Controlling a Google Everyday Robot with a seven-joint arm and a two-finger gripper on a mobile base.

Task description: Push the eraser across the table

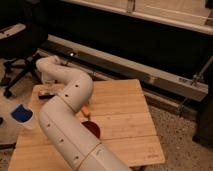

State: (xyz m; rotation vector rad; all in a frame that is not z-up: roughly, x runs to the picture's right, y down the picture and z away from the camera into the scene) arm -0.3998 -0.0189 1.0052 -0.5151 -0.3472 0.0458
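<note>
The eraser (45, 93) is a small flat block, white on top and dark below, lying near the far left corner of the bamboo-slat table (125, 107). My white arm runs from the bottom middle up over the left half of the table and bends back down at the far left. My gripper (49, 82) hangs at the end of it, just behind and above the eraser, close to it. I cannot tell whether it touches the eraser.
An orange carrot-like piece (86, 110) and a dark red bowl (93, 129) lie beside my arm mid-table. A clear bottle with a blue cap (22, 115) stands at the left edge. An office chair (17, 50) stands beyond the left corner, and a metal rail (150, 75) runs behind the table.
</note>
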